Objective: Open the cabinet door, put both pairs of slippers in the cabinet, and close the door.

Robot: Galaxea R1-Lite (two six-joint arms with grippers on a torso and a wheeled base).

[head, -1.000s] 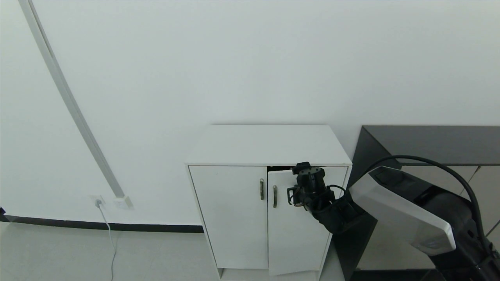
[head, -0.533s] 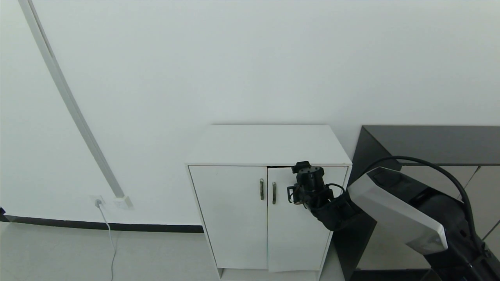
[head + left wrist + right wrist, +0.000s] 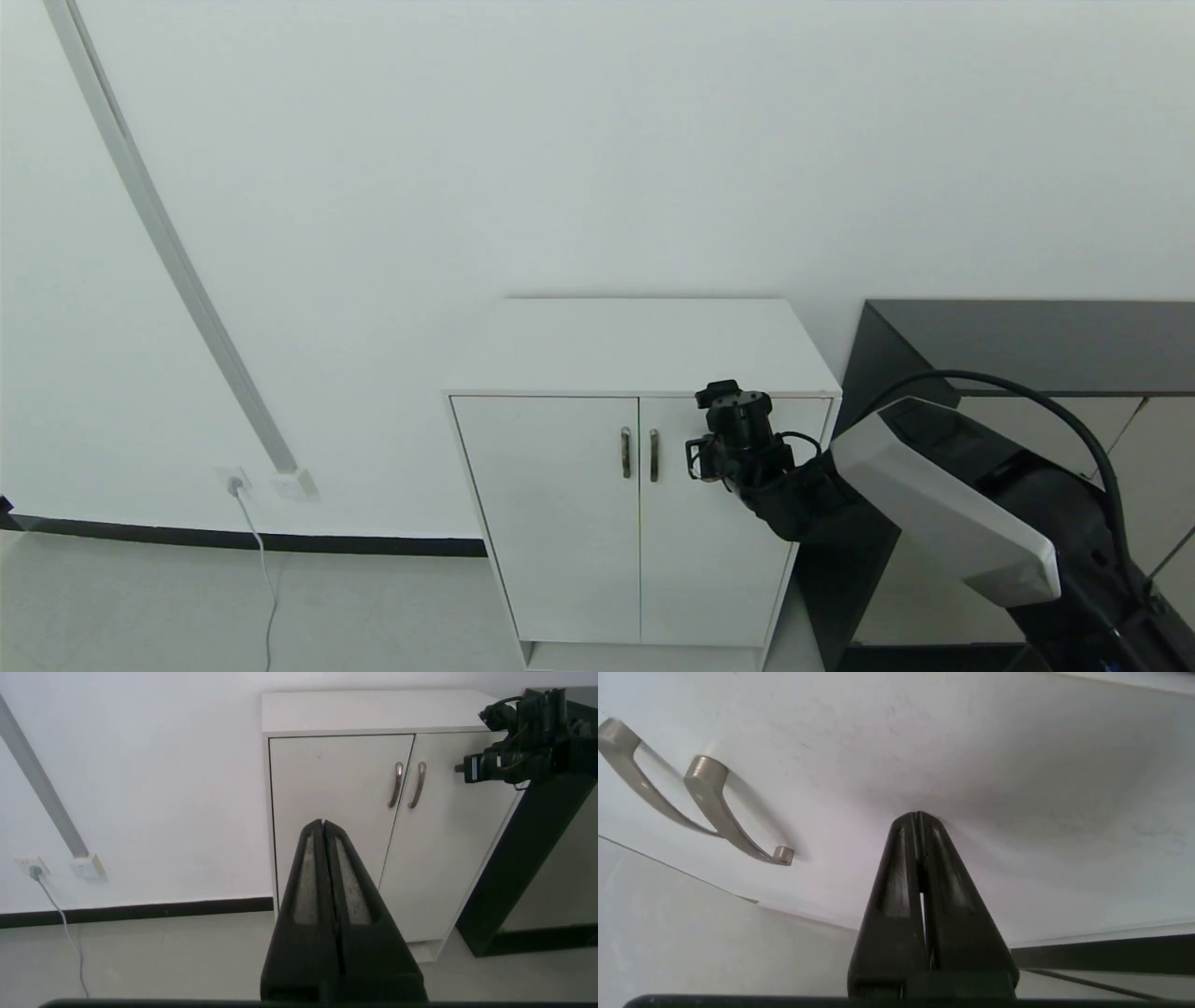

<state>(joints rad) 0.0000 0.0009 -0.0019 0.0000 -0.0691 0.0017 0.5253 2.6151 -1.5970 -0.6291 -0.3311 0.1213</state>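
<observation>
Right wrist view: right gripper (image 3: 918,821) (fingers together, empty) touches the upright cabinet door (image 3: 1036,775), shut flush.

White-shelled black arm (image 3: 943,504), looping black cable (image 3: 1027,384)

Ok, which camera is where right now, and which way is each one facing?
Head view: on the robot's head, looking forward and down at the white cabinet against the wall; the right arm enters from the right.
Left wrist view: back from the cabinet, facing its front; the shut left gripper shows.
Right wrist view: close up on the right door beside the handles; the shut right gripper points at it.
Shared: head and left wrist views both show the whole cabinet front, closed.
</observation>
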